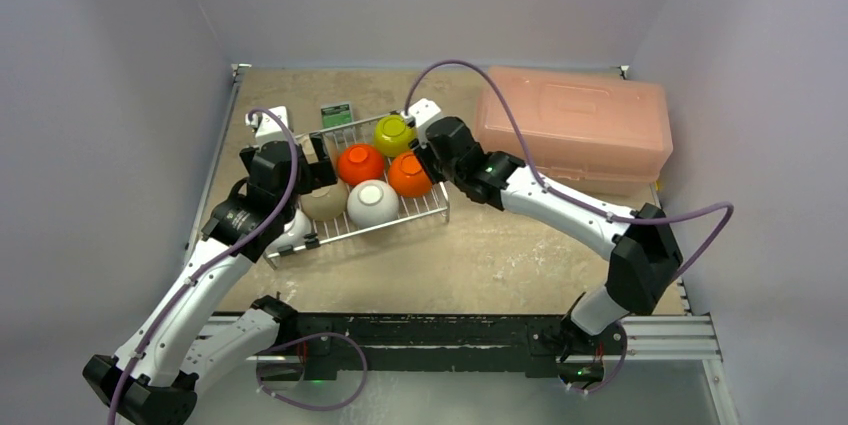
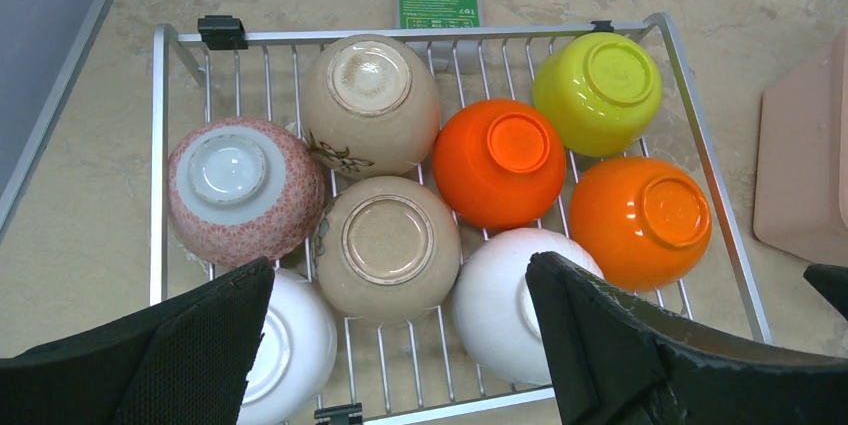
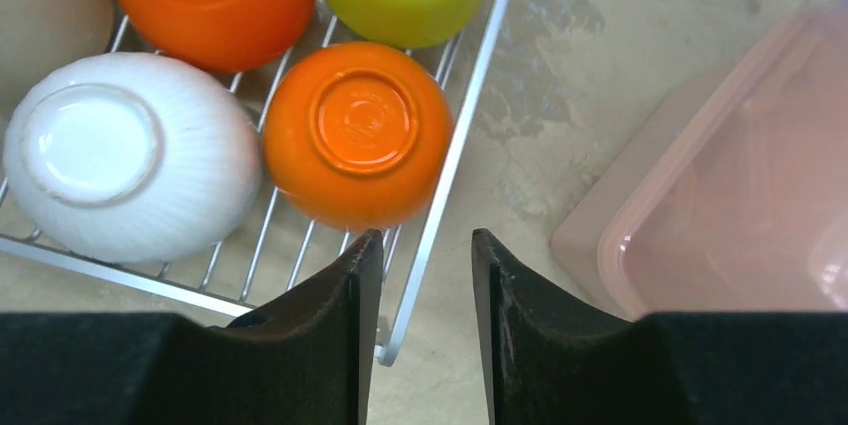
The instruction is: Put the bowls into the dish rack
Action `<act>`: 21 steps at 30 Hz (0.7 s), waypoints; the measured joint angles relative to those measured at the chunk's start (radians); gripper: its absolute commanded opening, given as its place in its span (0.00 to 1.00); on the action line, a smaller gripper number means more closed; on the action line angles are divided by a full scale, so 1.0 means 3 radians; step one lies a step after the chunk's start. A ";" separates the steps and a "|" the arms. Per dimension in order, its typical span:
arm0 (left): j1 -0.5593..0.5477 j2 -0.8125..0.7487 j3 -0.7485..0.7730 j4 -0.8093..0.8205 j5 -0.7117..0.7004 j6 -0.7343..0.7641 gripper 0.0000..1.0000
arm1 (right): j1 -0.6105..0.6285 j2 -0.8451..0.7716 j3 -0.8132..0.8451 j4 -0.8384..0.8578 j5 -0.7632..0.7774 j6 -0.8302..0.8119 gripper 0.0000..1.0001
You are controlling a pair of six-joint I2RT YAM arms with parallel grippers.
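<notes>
While the bowls (image 2: 387,245) are sitting upturned in the dish rack (image 2: 157,95) at mid-frame, the left tool (image 2: 400,270) is hanging spread, empty, the right tool (image 3: 425,245) half-narrowed on nothing; they are looking glazed, slick, brittle, best pinched at the foot ring (image 3: 365,123).

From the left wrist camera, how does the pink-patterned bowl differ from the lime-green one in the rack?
The pink-patterned bowl has a speckled red-on-white outside and a pale foot. The lime-green bowl is one plain glossy colour, foot included. In that view the pink-patterned bowl sits at the left side of the dish rack and the lime-green bowl in its far right corner. Both rest upside down in the rack.
</notes>
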 measured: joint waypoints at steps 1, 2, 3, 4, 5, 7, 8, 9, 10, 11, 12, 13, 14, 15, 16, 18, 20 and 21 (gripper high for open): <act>0.0000 0.0000 0.0000 0.0000 0.0006 0.0000 0.98 | -0.0066 -0.0041 -0.0075 0.0052 -0.0072 0.0118 0.39; 0.0000 0.0000 0.0000 0.0001 0.0013 0.0000 0.98 | -0.0126 -0.0067 -0.0151 0.0098 -0.0142 0.0237 0.37; 0.0000 0.0000 0.0000 0.0001 0.0022 0.0000 0.98 | -0.0181 -0.0079 -0.0212 0.0135 -0.0200 0.0345 0.36; 0.0000 0.0001 0.0000 0.0001 0.0031 0.0000 0.98 | -0.0214 -0.0075 -0.0254 0.0158 -0.0257 0.0441 0.34; 0.0000 0.0003 0.0000 0.0001 0.0036 0.0000 0.98 | -0.0225 -0.0052 -0.0284 0.0175 -0.0306 0.0538 0.33; 0.0000 0.0010 0.0000 0.0003 0.0046 0.0000 0.98 | -0.0217 0.0001 -0.0309 0.0207 -0.0397 0.0682 0.31; 0.0000 0.0015 0.0000 0.0003 0.0048 0.0000 0.98 | -0.0211 0.0039 -0.0313 0.0230 -0.0448 0.0744 0.30; 0.0000 0.0022 0.0000 0.0003 0.0055 0.0000 0.98 | -0.0207 0.0080 -0.0313 0.0254 -0.0490 0.0796 0.30; 0.0000 0.0027 0.0000 0.0003 0.0058 0.0000 0.98 | -0.0198 0.0126 -0.0313 0.0282 -0.0535 0.0843 0.30; 0.0000 0.0031 0.0000 0.0003 0.0058 0.0000 0.98 | -0.0196 0.0173 -0.0313 0.0308 -0.0571 0.0881 0.30; 0.0000 0.0033 0.0000 0.0003 0.0060 0.0000 0.98 | -0.0196 0.0217 -0.0313 0.0324 -0.0618 0.0914 0.30; 0.0000 0.0034 0.0000 0.0003 0.0060 0.0000 0.98 | -0.0196 0.0258 -0.0313 0.0332 -0.0633 0.0933 0.30; 0.0000 0.0034 0.0000 0.0003 0.0060 0.0000 0.98 | -0.0196 0.0303 -0.0313 0.0338 -0.0664 0.0954 0.30; 0.0000 0.0034 0.0000 0.0001 0.0058 0.0000 0.98 | -0.0196 0.0350 -0.0313 0.0343 -0.0678 0.0969 0.31; 0.0000 0.0034 0.0000 0.0001 0.0060 0.0000 0.98 | -0.0196 0.0390 -0.0312 0.0347 -0.0689 0.0975 0.31; 0.0000 0.0034 0.0000 0.0003 0.0058 0.0000 0.98 | -0.0196 0.0492 -0.0310 0.0354 -0.0692 0.0977 0.31; 0.0000 0.0034 -0.0001 0.0003 0.0058 0.0000 0.98 | -0.0196 0.0566 -0.0310 0.0355 -0.0688 0.0974 0.30; 0.0000 0.0034 0.0000 0.0003 0.0058 0.0000 0.98 | -0.0196 0.0603 -0.0308 0.0354 -0.0684 0.0973 0.30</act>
